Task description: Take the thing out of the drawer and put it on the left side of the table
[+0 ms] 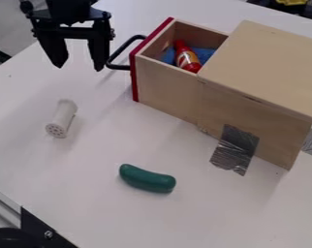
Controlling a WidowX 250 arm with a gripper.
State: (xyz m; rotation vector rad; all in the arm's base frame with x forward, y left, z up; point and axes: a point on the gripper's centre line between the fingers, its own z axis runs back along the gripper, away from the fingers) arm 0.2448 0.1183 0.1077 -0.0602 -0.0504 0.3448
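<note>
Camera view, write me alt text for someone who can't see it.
Open wooden drawer holding a red bottle and something blue, with a black robot claw, open, hanging near its handle. A white cylinder and a green pickle-shaped toy lie on the white table.

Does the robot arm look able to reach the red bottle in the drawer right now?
Probably yes: the drawer is pulled open, the bottle lies uncovered, and the tool hangs open nearby, though the cabinet may crowd it.

I could enter the drawer [163, 82] through its open top; the wooden box [269, 68] bars the rest. The black handle [119, 67] juts out near my tool [79, 68]. Between the white cylinder [63, 117] and green object [148, 179], the bench [81, 193] leaves me room.
</note>
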